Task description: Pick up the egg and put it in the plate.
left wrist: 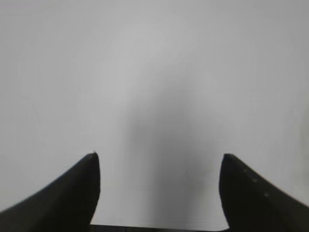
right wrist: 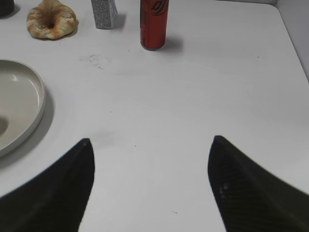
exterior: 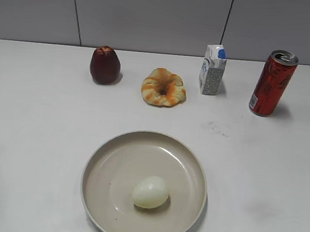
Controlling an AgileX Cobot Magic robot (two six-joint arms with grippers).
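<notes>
The pale cream egg [exterior: 150, 192] lies inside the beige plate [exterior: 106, 163], a little right of its middle, at the front of the white table. The plate's right rim also shows in the right wrist view [right wrist: 36, 104]. My right gripper [right wrist: 150, 142] is open and empty over bare table to the right of the plate. My left gripper [left wrist: 159, 157] is open and empty over plain white surface. Neither gripper shows in the exterior view.
Along the back stand a dark red apple [exterior: 105, 65], a bread ring [exterior: 164, 88], a small milk carton [exterior: 212, 70] and a red can [exterior: 272, 83]. The can [right wrist: 154, 23], carton [right wrist: 103, 13] and bread ring [right wrist: 50, 20] show far ahead of my right gripper.
</notes>
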